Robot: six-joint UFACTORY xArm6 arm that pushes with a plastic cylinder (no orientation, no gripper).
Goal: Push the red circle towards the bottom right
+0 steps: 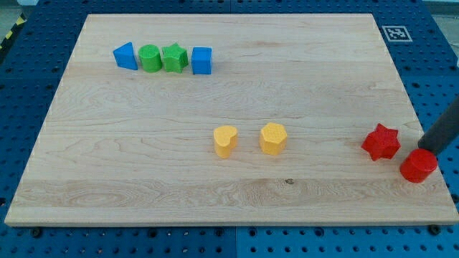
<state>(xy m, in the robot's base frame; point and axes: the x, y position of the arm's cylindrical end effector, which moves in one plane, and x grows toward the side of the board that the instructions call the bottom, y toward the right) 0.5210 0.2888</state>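
On the pale wooden board (237, 201) over a blue pegboard, our round red circle block (418, 166) sits near the view's bottom right, beside a red star block (381, 142). We have no pincer; my tip (424, 149) touches the circle's top edge.

I see a wooden board (237, 86), blue triangle (125, 56), green circle (150, 58), green star (174, 58), blue cube (202, 60) in a touching row at my view's top left, yellow heart (225, 140) beside yellow hexagon (273, 137) mid-board, red star (381, 141) at the right
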